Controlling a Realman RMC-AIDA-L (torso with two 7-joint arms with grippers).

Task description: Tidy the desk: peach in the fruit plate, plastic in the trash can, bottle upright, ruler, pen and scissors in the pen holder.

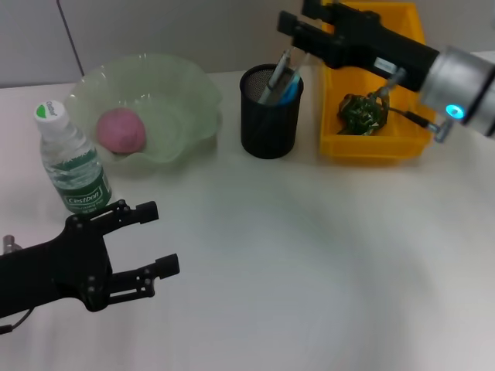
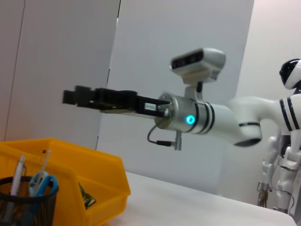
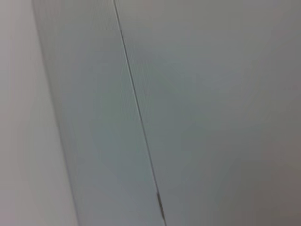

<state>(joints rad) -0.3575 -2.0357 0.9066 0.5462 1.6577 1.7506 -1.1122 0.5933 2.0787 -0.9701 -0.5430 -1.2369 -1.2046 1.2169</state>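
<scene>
The pink peach (image 1: 121,129) lies in the pale green fruit plate (image 1: 193,97) at the back left. The bottle (image 1: 73,158) stands upright in front of the plate. A pen (image 1: 272,81) and blue-handled scissors (image 1: 290,86) stick out of the black mesh pen holder (image 1: 268,127); the ruler I cannot make out. Crumpled green plastic (image 1: 362,113) lies in the yellow trash can (image 1: 371,147). My right gripper (image 1: 295,15) hangs open and empty above the pen holder. At the front left my left gripper (image 1: 158,239) is open, just in front of the bottle.
In the left wrist view the right gripper (image 2: 73,96) hovers high over the yellow trash can (image 2: 94,183) and the pen holder (image 2: 23,205). The right wrist view holds only a grey wall. White tabletop (image 1: 309,263) spreads across the front and right.
</scene>
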